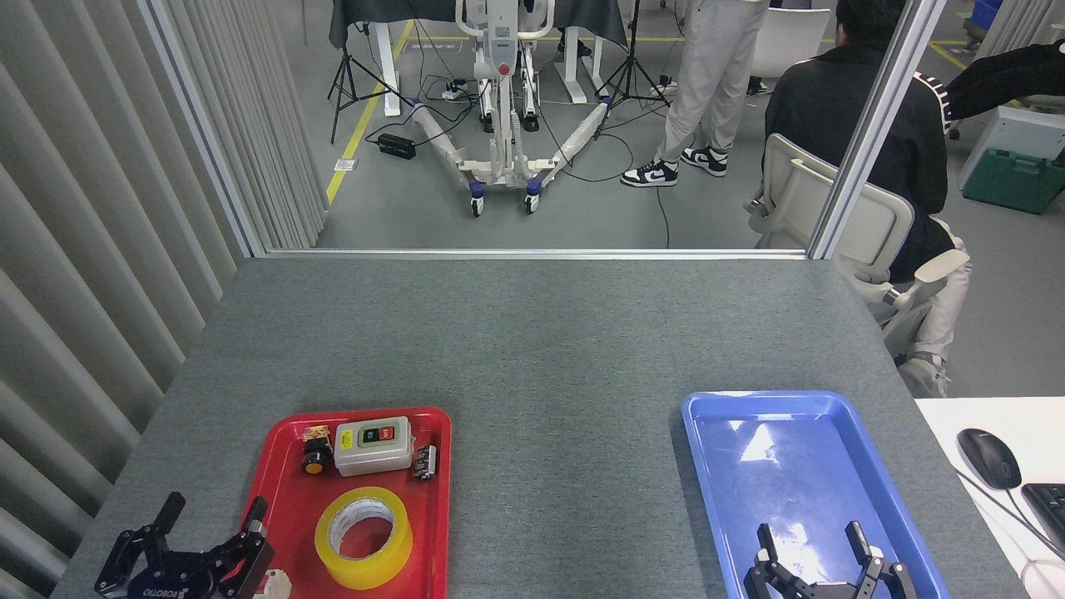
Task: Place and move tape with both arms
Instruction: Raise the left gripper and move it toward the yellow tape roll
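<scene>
Both claws spread wide: left claw [210, 522] just beside tape [364, 537] in red tray [274, 466], right claw [814, 545] over blue tray [707, 466].

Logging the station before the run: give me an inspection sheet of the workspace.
Surface: grey felt table, no spills seen.
Job's things: yellow tape roll lies flat in the red tray; blue tray holds nothing.
Clutter: switch box, black push button and a small connector share the red tray.
Grippers: left claw open at the red tray's left edge; right claw open over the blue tray.
Cables: nothing seen on the table; several on the floor beyond.
Surroundings: seated person, standing person, mouse.
</scene>
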Controlling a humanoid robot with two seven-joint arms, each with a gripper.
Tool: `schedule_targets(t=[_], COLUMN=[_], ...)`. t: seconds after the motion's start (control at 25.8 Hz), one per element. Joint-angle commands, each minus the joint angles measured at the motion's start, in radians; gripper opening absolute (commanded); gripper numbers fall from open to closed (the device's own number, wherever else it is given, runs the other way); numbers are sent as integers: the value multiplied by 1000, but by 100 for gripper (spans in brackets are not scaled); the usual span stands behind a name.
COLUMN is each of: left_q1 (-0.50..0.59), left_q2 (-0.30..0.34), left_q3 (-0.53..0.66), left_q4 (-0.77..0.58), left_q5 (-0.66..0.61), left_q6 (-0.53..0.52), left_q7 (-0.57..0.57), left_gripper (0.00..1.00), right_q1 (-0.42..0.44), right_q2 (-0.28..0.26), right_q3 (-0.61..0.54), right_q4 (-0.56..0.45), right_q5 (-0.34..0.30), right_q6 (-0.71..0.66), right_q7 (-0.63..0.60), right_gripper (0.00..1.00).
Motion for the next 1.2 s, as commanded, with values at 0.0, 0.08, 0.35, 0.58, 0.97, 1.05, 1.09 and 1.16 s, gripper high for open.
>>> schedule_targets(t=[0.0, 0.08, 0.35, 0.58, 0.97, 1.05, 1.09, 1.16], left_q1=[1, 12, 17, 17, 17, 8, 5, 5], left_q2=[-1, -9, -12, -11, -20, -21, -17, -6], left_q3=[18, 23, 19, 21, 42, 42, 42, 44], left_q4=[1, 1, -1, 1, -2, -4, -4, -1], left_q5=[21, 37, 26, 26, 46, 83, 112, 158], left_q6=[-3, -3, 5, 2, -3, -1, -1, 0], left_q7=[6, 29, 19, 14, 8, 5, 3, 2], left_gripper=[100, 100, 100, 100, 99, 100, 99, 99], right_q1=[1, 1, 1, 3, 3, 3, 3, 3], right_q2=[-1, -4, -4, -1, 1, 2, 4, 4], right_q3=[-2, -2, -2, 1, 1, 1, 1, 1], right_q4=[0, 0, 1, 1, 1, 1, 1, 1], right_q5=[1, 1, 6, 3, 3, 3, 3, 3], right_q6=[-2, -2, 7, 3, 3, 7, 9, 13], right_q7=[-1, -6, -55, -51, -51, -54, -54, -57], right_gripper=[100, 100, 100, 100, 100, 100, 100, 100])
